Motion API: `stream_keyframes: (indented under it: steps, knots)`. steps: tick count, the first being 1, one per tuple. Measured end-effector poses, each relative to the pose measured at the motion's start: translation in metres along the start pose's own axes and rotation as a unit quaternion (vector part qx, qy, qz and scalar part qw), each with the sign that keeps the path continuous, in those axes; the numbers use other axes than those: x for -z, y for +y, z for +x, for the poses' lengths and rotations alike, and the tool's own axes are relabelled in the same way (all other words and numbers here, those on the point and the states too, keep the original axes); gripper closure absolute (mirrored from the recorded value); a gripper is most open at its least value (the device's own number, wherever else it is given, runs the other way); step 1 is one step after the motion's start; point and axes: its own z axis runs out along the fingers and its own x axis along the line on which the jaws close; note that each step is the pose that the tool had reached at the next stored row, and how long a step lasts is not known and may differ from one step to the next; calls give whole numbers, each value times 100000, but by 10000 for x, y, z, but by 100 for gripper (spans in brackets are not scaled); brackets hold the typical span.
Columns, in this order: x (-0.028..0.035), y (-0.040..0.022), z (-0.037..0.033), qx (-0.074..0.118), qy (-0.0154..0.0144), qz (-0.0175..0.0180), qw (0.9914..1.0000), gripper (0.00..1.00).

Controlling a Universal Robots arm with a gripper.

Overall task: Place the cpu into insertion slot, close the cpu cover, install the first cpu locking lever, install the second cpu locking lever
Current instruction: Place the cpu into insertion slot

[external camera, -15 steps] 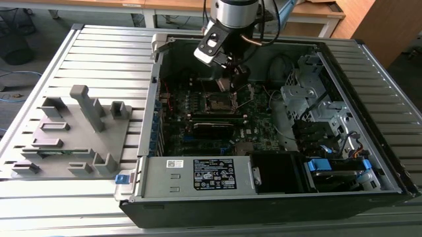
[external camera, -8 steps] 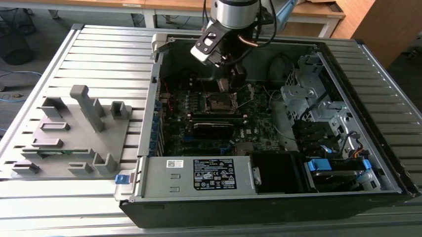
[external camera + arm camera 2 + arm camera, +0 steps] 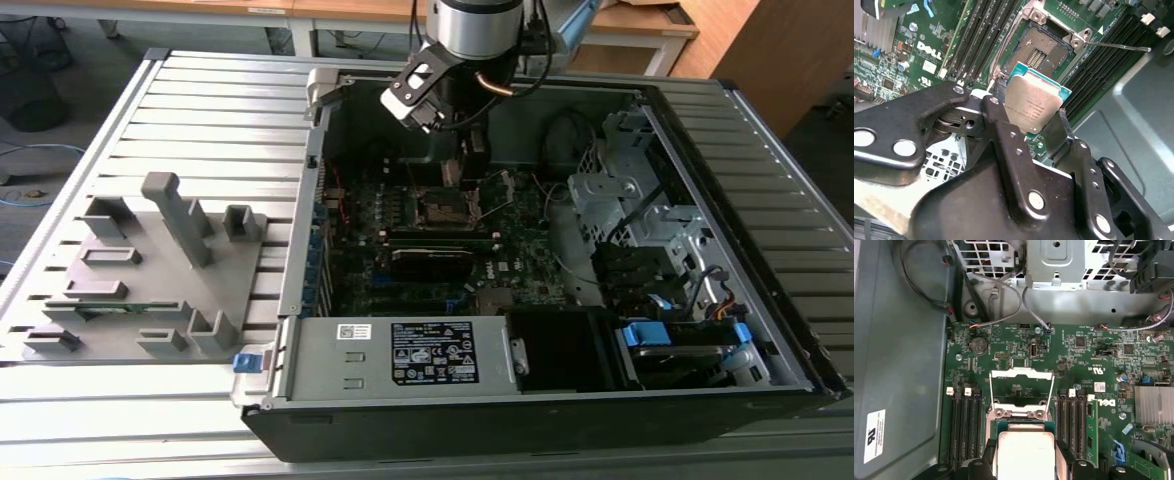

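Gripper (image 3: 1029,114) clamped on cpu (image 3: 1035,97), near uncovered insertion slot (image 3: 1046,47).

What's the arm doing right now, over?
Tool shut on cpu. It hangs near the open insertion slot, not seated. The cpu cover stands open. Cpu seen between the fingers.
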Motion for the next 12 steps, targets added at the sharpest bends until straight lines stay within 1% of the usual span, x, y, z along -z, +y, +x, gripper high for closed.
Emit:
stream_keyframes:
  steps: [4, 9, 12]
  knots:
    - [-1, 0, 0, -11, 2, -5, 100000, 46]
    - [-28, -17, 0, -15, -1, -77, 100000, 46]
    - [-30, -19, 0, -11, -2, -78, 100000, 46]
